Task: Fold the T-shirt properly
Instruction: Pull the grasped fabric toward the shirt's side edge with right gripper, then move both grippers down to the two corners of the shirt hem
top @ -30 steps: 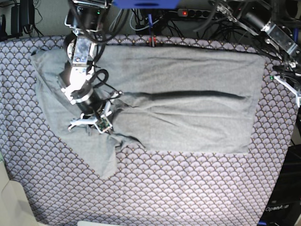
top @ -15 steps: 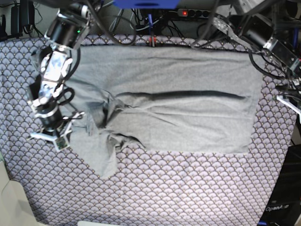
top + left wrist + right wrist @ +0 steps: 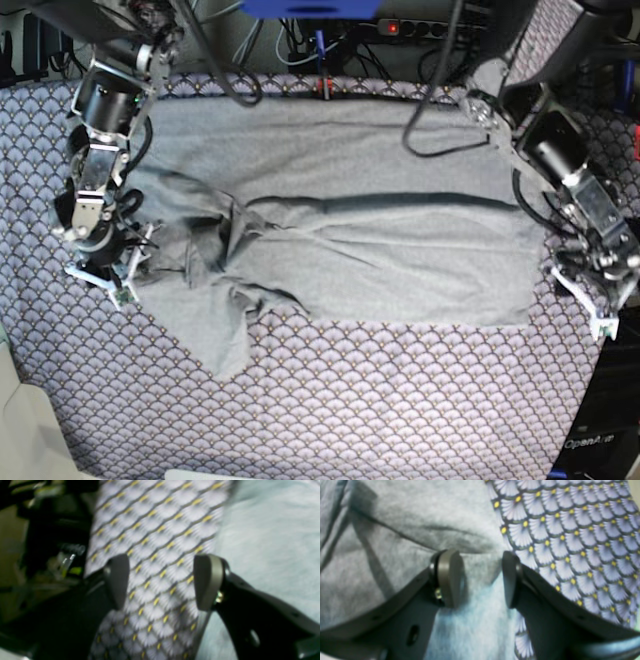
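Note:
The light grey T-shirt point(image 3: 380, 250) lies spread across the table, folded along a dark crease, with a rumpled sleeve at the lower left. My right gripper point(image 3: 100, 275) is open at the shirt's left edge. In the right wrist view the right gripper point(image 3: 481, 580) hangs over the shirt's edge point(image 3: 402, 542), jaws apart and empty. My left gripper point(image 3: 592, 300) is open beside the shirt's lower right corner. In the left wrist view the left gripper point(image 3: 162, 580) is over bare tablecloth, with the shirt point(image 3: 270, 535) just to its right.
The purple fan-patterned tablecloth point(image 3: 400, 400) covers the table. Cables and a power strip point(image 3: 410, 27) run along the back edge. Dark equipment point(image 3: 50, 542) lies past the table's edge in the left wrist view.
My right gripper has moved left from the shirt's rumpled middle-left to its left edge. My left arm has swung down to the shirt's lower right corner.

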Robot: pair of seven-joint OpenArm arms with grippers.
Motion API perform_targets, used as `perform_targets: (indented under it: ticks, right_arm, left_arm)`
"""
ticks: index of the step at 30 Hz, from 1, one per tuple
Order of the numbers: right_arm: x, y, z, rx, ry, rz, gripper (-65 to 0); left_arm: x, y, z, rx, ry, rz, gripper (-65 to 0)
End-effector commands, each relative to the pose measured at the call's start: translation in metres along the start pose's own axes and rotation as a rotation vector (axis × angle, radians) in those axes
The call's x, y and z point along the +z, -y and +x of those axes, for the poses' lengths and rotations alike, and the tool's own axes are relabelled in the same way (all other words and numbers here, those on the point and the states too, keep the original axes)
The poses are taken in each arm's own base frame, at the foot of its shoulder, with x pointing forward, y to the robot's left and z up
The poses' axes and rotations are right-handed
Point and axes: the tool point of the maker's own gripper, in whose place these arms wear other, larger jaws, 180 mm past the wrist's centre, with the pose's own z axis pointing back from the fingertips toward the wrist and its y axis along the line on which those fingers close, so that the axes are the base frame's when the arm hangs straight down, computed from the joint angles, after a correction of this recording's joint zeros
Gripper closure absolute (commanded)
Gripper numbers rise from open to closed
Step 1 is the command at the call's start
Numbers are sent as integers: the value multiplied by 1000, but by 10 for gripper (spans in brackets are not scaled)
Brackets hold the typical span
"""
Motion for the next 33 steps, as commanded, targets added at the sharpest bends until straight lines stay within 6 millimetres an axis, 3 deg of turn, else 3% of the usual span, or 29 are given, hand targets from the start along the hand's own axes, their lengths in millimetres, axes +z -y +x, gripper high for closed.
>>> perform_targets:
  ticks: [1, 8, 14, 23, 28, 30, 33]
  right_arm:
    - [2, 22, 18, -16, 52, -45, -290]
    - [-2, 37, 14, -79, 47, -59, -290]
    - [-2, 37, 12, -78, 44, -59, -290]
    - [-18, 0, -21, -124, -36, 49, -288]
    - [-19, -3, -24, -127, -42, 56, -286]
    - [-19, -4, -25, -127, -43, 57, -261]
    - [-18, -7, -31, -126, -54, 63, -153]
  left_arm:
    - [4, -11, 27, 3, 68, 22, -395]
    - [3, -10, 33, 1, 73, 14, -395]
    - [6, -18, 35, -5, 77, 32, -396]
    - [10, -41, 39, -13, 79, 72, -398]
    - [13, -47, 41, -22, 82, 86, -399]
    - [13, -41, 46, -55, 81, 79, -399]
    - [12, -37, 48, -77, 78, 73, -399]
